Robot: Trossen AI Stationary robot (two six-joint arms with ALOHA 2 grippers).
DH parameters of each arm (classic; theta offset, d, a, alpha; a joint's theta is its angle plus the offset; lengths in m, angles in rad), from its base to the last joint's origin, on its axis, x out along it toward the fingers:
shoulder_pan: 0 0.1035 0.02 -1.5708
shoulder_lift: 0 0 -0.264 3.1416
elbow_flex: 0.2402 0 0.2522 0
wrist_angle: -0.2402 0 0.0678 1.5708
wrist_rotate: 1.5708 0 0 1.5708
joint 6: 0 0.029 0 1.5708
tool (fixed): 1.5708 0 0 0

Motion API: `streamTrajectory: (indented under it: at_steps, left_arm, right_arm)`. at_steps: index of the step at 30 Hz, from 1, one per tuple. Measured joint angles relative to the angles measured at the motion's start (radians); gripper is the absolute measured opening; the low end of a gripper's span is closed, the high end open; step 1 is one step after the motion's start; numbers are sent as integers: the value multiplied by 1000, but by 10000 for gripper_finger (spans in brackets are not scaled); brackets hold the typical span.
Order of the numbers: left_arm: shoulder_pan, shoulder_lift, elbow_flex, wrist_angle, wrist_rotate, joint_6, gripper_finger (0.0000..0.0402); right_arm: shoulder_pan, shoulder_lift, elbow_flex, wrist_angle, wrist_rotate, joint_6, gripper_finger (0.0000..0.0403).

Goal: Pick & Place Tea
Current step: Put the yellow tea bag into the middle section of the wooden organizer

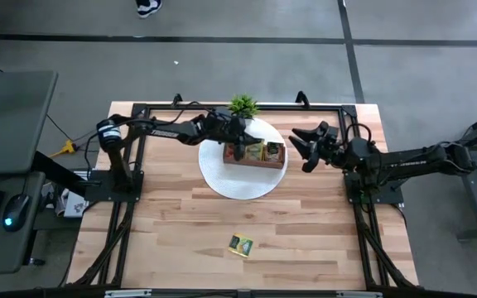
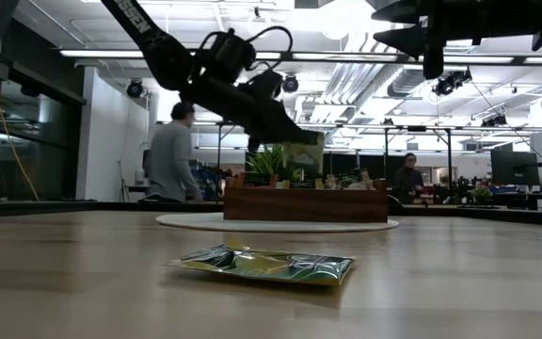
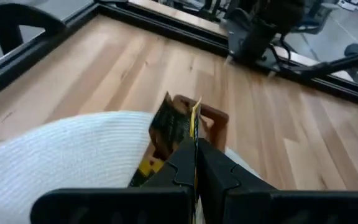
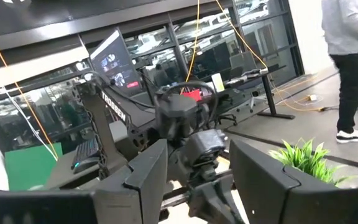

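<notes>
The left gripper (image 1: 237,142) is clamped on a thin yellow-green tea sachet (image 3: 195,118), holding it edge-down above the brown wooden tray (image 1: 255,154). It probably holds it this way so that the flat packet can slide in between the sachets already standing there. The tray rests on a round white mat (image 1: 240,186), beside a small green potted plant (image 1: 243,105). One more green sachet (image 1: 240,244) lies on the light wooden table (image 1: 180,223), well apart from the tray. The right gripper (image 1: 307,147) waits near the tray, its fingers apart and empty.
</notes>
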Motion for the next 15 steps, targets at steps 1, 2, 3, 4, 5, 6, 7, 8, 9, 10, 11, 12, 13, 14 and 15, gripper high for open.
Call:
streamTrajectory:
  at_steps: [1, 2, 3, 4, 5, 6, 7, 8, 9, 10, 11, 12, 13, 14, 15]
  left_arm:
    - [0, 15, 11, 3, 0, 0, 0]
    - [5, 24, 19, -2, 7, -1, 0]
    - [9, 28, 25, -9, 29, -3, 0]
    - [10, 33, 36, -9, 49, -4, 0]
    - [10, 45, 52, 3, 60, -7, 0]
    - [10, 60, 67, 13, 61, -10, 0]
    - [10, 75, 74, 10, 62, -15, 0]
    - [10, 85, 77, -5, 63, -24, 0]
    - [10, 89, 78, -19, 66, -29, 0]
    - [10, 90, 81, -22, 68, -34, 0]
    - [10, 88, 88, -12, 63, -33, 0]
    - [10, 81, 92, -12, 50, -32, 0]
    - [10, 78, 92, -29, 43, -28, 0]
    - [10, 79, 92, -45, 35, -25, 0]
    - [10, 83, 90, -64, 29, -21, 0]
  right_arm:
    - [0, 0, 0, -6, 0, 2, 170]
    - [0, 0, 0, -9, -1, 4, 170]
    - [0, 1, 0, -12, -5, 6, 170]
    - [0, 1, 0, -14, -7, 14, 170]
    - [0, 0, 0, -18, -8, 23, 170]
    - [0, 0, 0, -20, -8, 25, 170]
    - [0, 1, 0, -21, -9, 26, 170]
    - [0, 1, 0, -21, -14, 27, 170]
    - [0, 1, 0, -20, -16, 27, 170]
    - [0, 1, 0, -21, -17, 27, 170]
    - [0, 1, 0, -21, -16, 27, 170]
    - [0, 1, 0, -21, -16, 26, 170]
    - [0, 1, 0, -21, -16, 27, 170]
    - [0, 1, 0, -22, -16, 27, 170]
    - [0, 1, 0, -26, -16, 27, 170]
